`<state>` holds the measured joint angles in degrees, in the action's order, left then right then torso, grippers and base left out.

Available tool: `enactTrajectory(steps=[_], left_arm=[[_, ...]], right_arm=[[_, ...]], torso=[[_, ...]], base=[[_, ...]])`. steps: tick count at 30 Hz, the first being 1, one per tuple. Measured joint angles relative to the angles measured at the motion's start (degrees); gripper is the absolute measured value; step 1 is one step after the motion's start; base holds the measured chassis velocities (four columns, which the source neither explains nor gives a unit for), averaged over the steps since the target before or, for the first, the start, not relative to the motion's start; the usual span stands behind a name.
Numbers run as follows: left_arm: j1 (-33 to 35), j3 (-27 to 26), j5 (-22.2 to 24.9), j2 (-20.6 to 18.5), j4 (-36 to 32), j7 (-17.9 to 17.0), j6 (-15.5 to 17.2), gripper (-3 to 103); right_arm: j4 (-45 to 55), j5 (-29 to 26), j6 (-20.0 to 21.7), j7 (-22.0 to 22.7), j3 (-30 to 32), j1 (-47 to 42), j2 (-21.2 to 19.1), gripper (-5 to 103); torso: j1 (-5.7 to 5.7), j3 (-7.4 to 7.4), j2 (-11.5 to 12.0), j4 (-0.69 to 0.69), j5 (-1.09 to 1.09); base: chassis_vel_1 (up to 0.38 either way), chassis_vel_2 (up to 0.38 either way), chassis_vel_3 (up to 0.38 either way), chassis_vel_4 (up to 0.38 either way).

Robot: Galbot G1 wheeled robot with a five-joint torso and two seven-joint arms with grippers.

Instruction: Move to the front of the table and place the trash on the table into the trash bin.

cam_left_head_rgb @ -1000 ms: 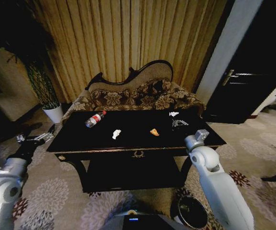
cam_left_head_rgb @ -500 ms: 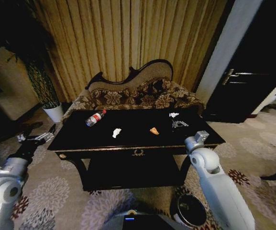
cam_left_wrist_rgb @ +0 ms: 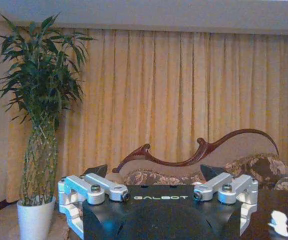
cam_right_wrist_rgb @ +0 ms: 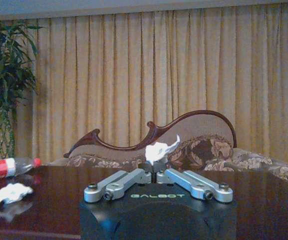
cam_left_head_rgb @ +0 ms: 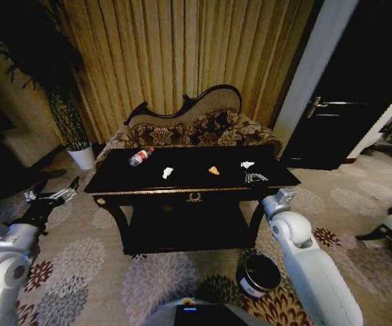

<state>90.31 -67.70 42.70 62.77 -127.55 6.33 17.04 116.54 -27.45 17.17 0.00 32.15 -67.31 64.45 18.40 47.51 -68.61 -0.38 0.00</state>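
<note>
Table (cam_left_head_rgb: 182, 182) farther beyond right gripper (cam_left_head_rgb: 253, 177)

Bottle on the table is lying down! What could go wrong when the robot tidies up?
1. The bottle lies on its side near the far edge of the table. A nudge could make it roll off.
2. The trash bin stands on the floor close beside the robot. Driving might knock it over.
3. The right gripper is shut on a white scrap, so it might push the scrap away.
</note>
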Motion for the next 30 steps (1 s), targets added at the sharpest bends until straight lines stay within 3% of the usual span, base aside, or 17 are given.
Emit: enactTrajectory(steps=[19, 24, 30], left_arm=[[-0.31, 0.25, -0.05, 0.80, 0.05, 0.11, -0.06, 100], [-0.50, 0.14, -0.05, 1.05, -0.05, 0.09, -0.05, 100], [-0.85, -0.71, 0.24, 1.34, 0.06, 0.07, -0.02, 100]], right_arm=[[-3.74, 1.96, -3.03, -0.01, 0.35, -2.46, 2.03, 1], [-7.44, 4.38, -5.04, -0.01, 1.81, -4.68, 3.28, 1], [-19.13, 8.26, -10.41, -0.01, 4.44, -8.08, 4.74, 1]], torso=[[0.01, 0.00, 0.00, 0.01, -0.01], [0.05, 0.02, 0.02, 0.01, 0.00], [0.02, 0.00, 0.01, -0.01, 0.00]], base=[[0.105, -0.103, -0.095, 0.109], [0.000, 0.000, 0.000, 0.000], [0.000, 0.000, 0.000, 0.000]])
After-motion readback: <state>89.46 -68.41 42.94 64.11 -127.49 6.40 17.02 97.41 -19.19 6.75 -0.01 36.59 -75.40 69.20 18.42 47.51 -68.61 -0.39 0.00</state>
